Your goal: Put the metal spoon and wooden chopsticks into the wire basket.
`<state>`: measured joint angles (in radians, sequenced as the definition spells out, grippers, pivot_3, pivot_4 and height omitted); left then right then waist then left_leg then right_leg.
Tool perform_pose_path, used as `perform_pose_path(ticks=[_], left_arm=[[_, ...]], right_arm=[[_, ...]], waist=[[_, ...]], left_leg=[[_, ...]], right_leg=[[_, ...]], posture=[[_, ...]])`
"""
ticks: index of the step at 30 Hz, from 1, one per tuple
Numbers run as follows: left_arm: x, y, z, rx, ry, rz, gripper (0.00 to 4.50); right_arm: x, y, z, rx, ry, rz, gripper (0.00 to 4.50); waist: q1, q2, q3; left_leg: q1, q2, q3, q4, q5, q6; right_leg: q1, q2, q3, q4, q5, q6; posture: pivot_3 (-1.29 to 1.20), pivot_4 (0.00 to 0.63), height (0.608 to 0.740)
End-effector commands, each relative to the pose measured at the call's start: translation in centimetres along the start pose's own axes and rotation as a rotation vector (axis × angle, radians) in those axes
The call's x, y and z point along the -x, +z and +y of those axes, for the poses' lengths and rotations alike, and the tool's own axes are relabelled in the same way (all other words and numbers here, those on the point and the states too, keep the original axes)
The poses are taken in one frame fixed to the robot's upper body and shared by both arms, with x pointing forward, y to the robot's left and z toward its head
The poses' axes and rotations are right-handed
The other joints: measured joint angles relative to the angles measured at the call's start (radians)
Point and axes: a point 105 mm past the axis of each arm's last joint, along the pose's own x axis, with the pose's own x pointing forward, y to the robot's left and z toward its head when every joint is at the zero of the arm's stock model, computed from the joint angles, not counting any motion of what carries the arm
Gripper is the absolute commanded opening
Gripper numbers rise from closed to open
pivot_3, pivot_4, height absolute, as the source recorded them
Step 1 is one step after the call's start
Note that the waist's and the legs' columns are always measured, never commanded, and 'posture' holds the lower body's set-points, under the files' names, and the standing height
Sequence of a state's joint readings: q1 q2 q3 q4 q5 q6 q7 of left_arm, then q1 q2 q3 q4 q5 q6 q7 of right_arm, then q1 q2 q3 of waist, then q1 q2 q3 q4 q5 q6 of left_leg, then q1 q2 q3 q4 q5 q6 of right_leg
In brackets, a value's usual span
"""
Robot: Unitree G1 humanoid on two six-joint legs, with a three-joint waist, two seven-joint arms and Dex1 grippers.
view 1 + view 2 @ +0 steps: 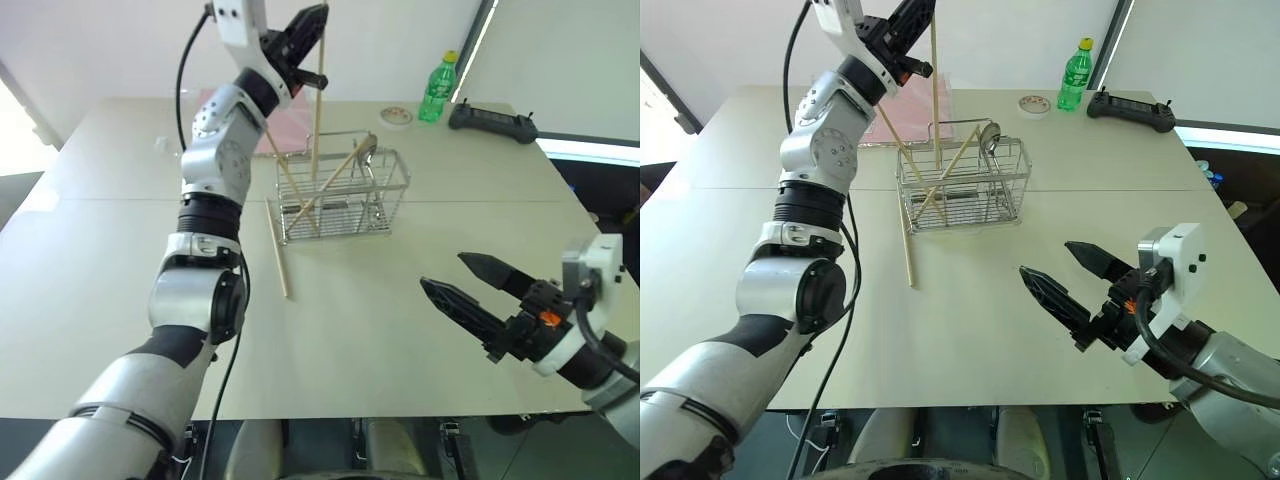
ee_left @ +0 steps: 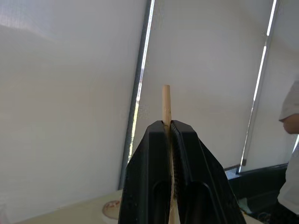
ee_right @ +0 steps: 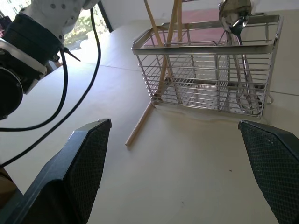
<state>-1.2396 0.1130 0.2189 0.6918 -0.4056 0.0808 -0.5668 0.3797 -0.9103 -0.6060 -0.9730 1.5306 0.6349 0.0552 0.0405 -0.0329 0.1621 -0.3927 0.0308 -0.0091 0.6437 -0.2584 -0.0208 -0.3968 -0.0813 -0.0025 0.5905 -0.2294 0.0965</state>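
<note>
Holding 1 of the wooden chopsticks point(image 1: 319, 100) upright, the left gripper point(image 1: 303, 42) pinches it near its top end, high above the wire basket point(image 1: 342, 195); the left wrist view shows both black fingers point(image 2: 154, 177) pressed flat against the stick with only its tip showing above them. The stick hangs plumb with its lower end down inside the basket's back-left compartment, which looks like the reason for the high, vertical hold: a stick longer than the basket is tall has to go in end-first through the open top. Whether that end touches the basket floor I cannot tell.

2 more chopsticks already lean crosswise inside the basket, tips poking out toward 11 and 1 o'clock. The metal spoon point(image 1: 366, 152) stands in the basket too, bowl up, at the right-rear side, leaning on the rim. A 4th chopstick point(image 1: 276, 250) lies flat on the table point(image 1: 120, 230) at about 8 o'clock from the basket, its far end just beside the basket's left edge.

The right gripper point(image 1: 468, 284) hovers high over the table at 5 o'clock from the basket, well apart from it, fingers spread wide and holding nothing.

By my judgement, releasing the held stick comes next, then the 1 on the table remains.
</note>
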Motion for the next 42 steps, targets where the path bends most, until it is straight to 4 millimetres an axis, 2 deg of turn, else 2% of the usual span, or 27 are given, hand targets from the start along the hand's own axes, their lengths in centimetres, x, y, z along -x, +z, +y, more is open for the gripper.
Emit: perform_pose_path(ticks=[1,5,6,10,14,17,20,23,25,28,31,34,39,42], left_arm=[[0.2,0.5,-0.2,0.02,-0.002,-0.036,1.99],[0.6,1.2,0.0,0.025,0.005,-0.049,4.17],[0.8,1.5,0.2,0.026,0.01,-0.048,4.45],[1.4,2.9,0.6,0.012,0.027,-0.053,4.45],[2.1,6.1,1.5,-0.034,0.061,-0.06,4.45],[3.0,7.8,3.1,-0.064,0.108,0.008,4.45],[6.0,8.6,6.7,-0.086,0.205,0.216,4.45],[8.6,7.7,9.1,-0.086,0.328,0.374,4.45],[10.3,6.2,10.5,-0.034,0.44,0.474,4.45],[13.0,2.7,12.2,0.035,0.629,0.66,4.45],[14.4,-0.6,12.1,0.132,0.718,0.763,4.45],[15.0,-3.8,11.1,0.194,0.762,0.871,4.45],[15.2,-6.7,10.1,0.206,0.797,0.977,4.45],[14.9,-7.6,10.0,0.195,0.807,1.002,4.45]], right_arm=[[0.2,1.0,0.1,0.016,-0.007,-0.045,4.5],[0.3,1.1,-0.3,0.006,-0.017,-0.051,4.5],[0.2,1.1,-0.5,0.004,-0.018,-0.05,4.5],[-0.1,1.2,-0.7,0.0,-0.002,-0.045,4.5],[-0.4,1.3,-0.9,-0.001,0.013,-0.041,4.5],[-0.5,1.3,-1.0,-0.001,0.019,-0.041,4.5],[-0.7,1.1,-0.9,-0.008,0.031,-0.039,4.5],[-0.8,0.7,-0.9,-0.013,0.034,-0.035,4.5],[-0.9,0.5,-0.8,-0.017,0.038,-0.035,4.5],[-1.2,0.4,-0.7,-0.027,0.048,-0.038,4.5],[-1.5,0.4,-0.5,-0.029,0.059,-0.04,4.5],[-1.8,0.4,-0.4,-0.029,0.065,-0.044,4.5],[-1.8,0.4,-0.2,-0.036,0.063,-0.053,4.5],[-1.8,0.3,0.0,-0.042,0.059,-0.056,4.5]], waist=[[-0.003,0.0,0.0],[-0.002,0.0,0.0],[-0.001,0.0,0.0],[-0.002,0.0,0.0],[-0.003,0.0,0.0],[-0.003,0.001,0.0],[-0.009,0.002,0.0],[-0.019,0.002,0.0],[-0.004,0.001,0.0],[0.001,0.001,0.0],[-0.001,0.001,0.001],[-0.001,0.0,0.001],[-0.005,0.0,0.001],[-0.004,0.001,0.001]], left_leg=[[0.0,0.0,0.0,0.0,0.0,0.0],[0.001,0.001,0.0,0.0,0.0,0.0],[0.001,0.001,0.0,0.0,0.0,0.0],[0.001,0.001,0.0,0.0,0.0,0.0],[0.001,0.001,0.0,0.0,0.0,0.0],[0.001,0.001,0.0,0.0,0.0,0.0],[0.001,0.001,-0.001,0.0,0.0,0.0],[0.002,0.001,-0.001,-0.001,0.0,0.0],[0.002,0.001,-0.002,0.0,0.0,0.0],[0.001,0.0,-0.002,0.002,0.0,0.0],[0.001,0.0,-0.002,0.003,0.0,0.0],[0.001,0.0,-0.002,0.003,0.0,0.0],[0.001,0.0,-0.002,-0.001,0.0,0.0],[0.001,0.001,-0.002,-0.002,0.0,0.0]], right_leg=[[0.0,0.0,0.0,0.0,0.0,0.0],[-0.001,0.001,0.0,0.002,0.0,0.0],[-0.001,0.001,0.0,0.002,0.0,0.0],[0.0,0.0,0.0,0.002,0.0,0.0],[-0.001,0.001,0.0,0.002,0.0,0.0],[-0.001,0.001,0.0,0.003,0.0,0.0],[-0.001,0.002,0.0,0.004,0.0,0.0],[-0.002,0.002,0.0,0.004,0.0,0.0],[-0.001,0.001,0.0,0.004,0.0,0.0],[0.001,0.0,0.0,0.004,0.0,0.0],[0.001,-0.001,0.0,0.003,0.0,0.0],[0.001,0.0,0.0,0.004,0.0,0.0],[-0.002,0.0,0.0,0.004,-0.001,0.001],[-0.003,0.001,0.0,0.004,-0.001,0.002]], posture=[[0.0,0.15,0.721],[0.0,0.15,0.721],[0.0,0.15,0.721],[0.0,0.15,0.721],[0.0,0.15,0.721],[0.0,0.15,0.721],[0.0,0.15,0.721],[0.0,0.15,0.721],[0.0,0.15,0.721],[0.0,0.15,0.721],[0.0,0.15,0.721],[0.0,0.15,0.721],[0.0,0.15,0.721],[0.0,0.15,0.721]])
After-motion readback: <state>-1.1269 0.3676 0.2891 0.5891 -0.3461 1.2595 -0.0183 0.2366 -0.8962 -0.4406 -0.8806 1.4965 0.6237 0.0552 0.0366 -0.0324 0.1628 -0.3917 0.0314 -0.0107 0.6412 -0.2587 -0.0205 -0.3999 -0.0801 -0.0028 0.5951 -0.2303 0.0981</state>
